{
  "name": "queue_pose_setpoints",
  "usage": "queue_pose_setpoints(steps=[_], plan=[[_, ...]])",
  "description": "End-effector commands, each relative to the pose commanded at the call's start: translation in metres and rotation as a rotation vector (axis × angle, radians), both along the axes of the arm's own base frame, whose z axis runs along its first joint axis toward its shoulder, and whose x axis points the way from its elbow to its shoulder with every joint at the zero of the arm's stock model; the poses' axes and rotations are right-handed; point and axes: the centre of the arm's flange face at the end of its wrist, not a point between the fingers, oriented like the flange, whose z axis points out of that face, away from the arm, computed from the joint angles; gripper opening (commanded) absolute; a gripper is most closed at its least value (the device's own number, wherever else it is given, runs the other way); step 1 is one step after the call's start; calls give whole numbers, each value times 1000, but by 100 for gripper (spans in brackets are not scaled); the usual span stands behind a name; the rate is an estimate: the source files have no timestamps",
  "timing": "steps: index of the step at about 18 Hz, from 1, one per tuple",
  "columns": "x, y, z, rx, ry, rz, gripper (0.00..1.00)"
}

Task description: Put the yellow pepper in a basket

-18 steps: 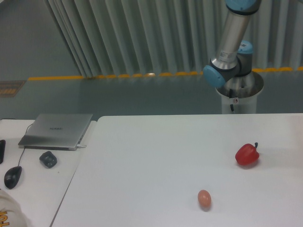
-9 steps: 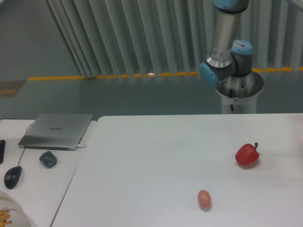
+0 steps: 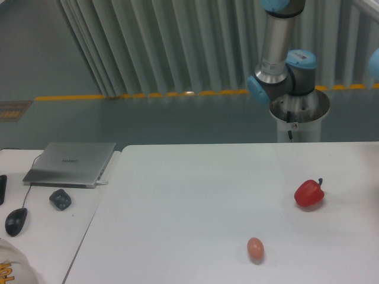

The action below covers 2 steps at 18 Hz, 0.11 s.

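The yellow pepper is out of view, and no basket shows. Only the arm's base and lower links [image 3: 278,59] show, behind the table's far edge at the upper right. A blue joint [image 3: 374,62] shows at the right edge. The gripper itself is out of the frame.
A red pepper [image 3: 309,193] with a dark stem lies at the right of the white table [image 3: 177,207]. A small tan-pink egg [image 3: 255,248] lies near the front. On the left side table are a laptop [image 3: 71,163], a dark object [image 3: 60,199] and a mouse [image 3: 15,220].
The arm's lower link has swung to the left and stands more upright. A blue joint has come into view at the right edge. The objects on the table have not moved.
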Motion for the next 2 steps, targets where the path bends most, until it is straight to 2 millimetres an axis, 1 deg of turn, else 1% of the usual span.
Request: queue_pose_setpoints(steps=[2], plan=[[0, 0, 0, 0, 0, 0, 100]])
